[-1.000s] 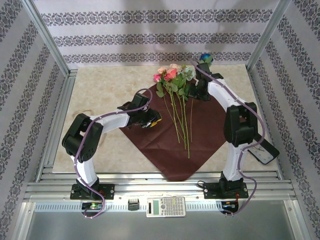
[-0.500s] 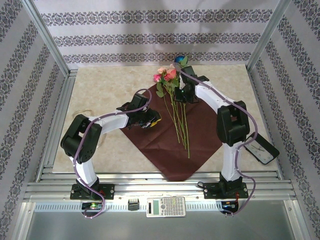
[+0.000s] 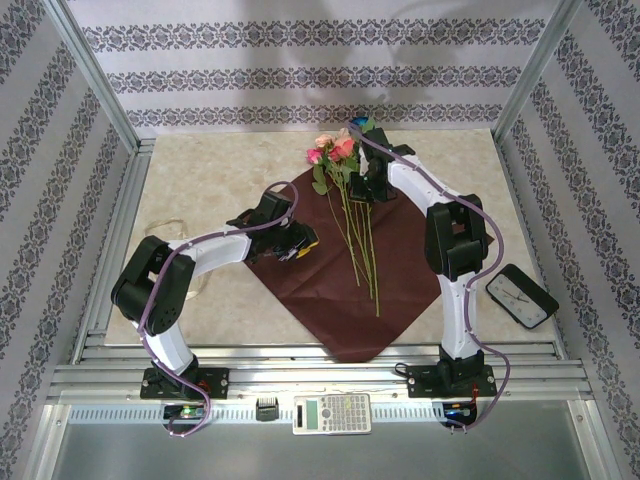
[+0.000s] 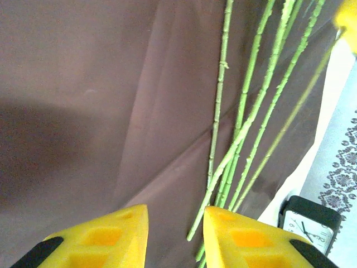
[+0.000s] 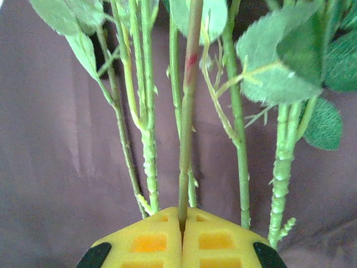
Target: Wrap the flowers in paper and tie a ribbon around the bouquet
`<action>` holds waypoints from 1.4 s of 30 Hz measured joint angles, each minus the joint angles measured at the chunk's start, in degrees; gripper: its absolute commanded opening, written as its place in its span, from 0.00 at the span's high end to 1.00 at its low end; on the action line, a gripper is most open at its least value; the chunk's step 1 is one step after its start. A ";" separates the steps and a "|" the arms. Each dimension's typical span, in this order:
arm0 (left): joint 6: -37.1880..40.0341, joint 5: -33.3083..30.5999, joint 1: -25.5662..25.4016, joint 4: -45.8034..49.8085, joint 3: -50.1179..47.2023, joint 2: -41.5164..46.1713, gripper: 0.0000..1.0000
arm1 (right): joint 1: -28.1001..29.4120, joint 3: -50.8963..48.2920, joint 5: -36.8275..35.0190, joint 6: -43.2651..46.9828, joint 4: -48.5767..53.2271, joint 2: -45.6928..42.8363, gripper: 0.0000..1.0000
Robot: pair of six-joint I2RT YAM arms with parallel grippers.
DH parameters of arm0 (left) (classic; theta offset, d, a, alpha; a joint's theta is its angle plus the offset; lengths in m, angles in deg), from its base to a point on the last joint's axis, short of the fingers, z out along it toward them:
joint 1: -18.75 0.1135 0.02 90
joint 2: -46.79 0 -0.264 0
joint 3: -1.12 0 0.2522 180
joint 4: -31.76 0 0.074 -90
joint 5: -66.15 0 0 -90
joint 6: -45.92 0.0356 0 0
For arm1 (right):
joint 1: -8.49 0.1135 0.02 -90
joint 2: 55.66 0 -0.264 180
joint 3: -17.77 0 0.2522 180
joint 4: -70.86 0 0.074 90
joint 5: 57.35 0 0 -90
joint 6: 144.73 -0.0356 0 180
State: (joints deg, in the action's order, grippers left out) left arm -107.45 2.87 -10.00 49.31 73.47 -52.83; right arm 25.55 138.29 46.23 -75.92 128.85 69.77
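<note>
Marbled worktop (image 3: pixel 190 180), patterned walls; flowers (image 3: pixel 338 152) lie across maroon paper (image 3: pixel 320 290); right tool (image 5: pixel 182 220) clamped on one stem (image 5: pixel 187 139) (likely light, springy: grip mid-stem); left tool (image 4: pixel 175 229) parted, empty, over paper.

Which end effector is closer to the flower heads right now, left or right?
Right. The right end effector is shut on a stem just short of the flower heads; the left end effector is open above the paper, farther down beside the stem ends.
</note>
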 measured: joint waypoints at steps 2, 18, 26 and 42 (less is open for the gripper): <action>-0.11 0.00 0.00 -0.04 -0.02 0.02 0.69 | -0.15 2.62 0.00 0.22 0.59 0.76 1.00; -0.83 -0.04 0.00 0.07 -1.38 1.88 0.68 | -0.37 2.19 0.81 0.42 3.21 3.28 0.54; -4.61 -3.28 0.68 6.62 -4.50 3.78 0.61 | 2.03 -7.02 -2.69 0.11 2.93 -9.97 0.49; -10.01 -0.68 12.44 7.10 -12.22 5.14 0.79 | 36.70 -27.69 -5.57 1.70 0.79 -22.99 0.33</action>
State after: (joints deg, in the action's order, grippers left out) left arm -117.46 2.19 2.44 56.41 61.25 -47.69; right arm 62.25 110.60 40.66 -74.21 129.64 46.77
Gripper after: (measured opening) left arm 0.237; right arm 0.634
